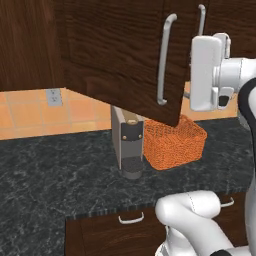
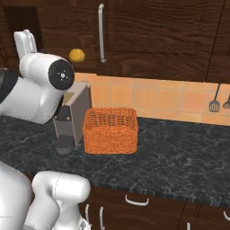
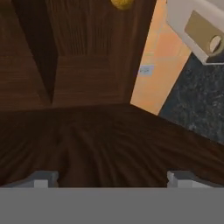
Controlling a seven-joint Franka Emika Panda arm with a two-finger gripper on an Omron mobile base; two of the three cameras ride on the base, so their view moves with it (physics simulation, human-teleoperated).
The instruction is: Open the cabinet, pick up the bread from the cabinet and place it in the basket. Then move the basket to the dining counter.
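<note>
Bread (image 2: 77,55) inside open cabinet (image 2: 157,31) above basket (image 2: 110,130)

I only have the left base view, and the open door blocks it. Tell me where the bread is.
Observer: In the right base view the bread sits on the floor of the cabinet, above the coffee machine.
Operator: Report the tool.
Observer: In the hand view the tool is open, with nothing between its tips.
Operator: Check the basket.
Observer: From the right base view, the basket holds nothing that I can see.
</note>
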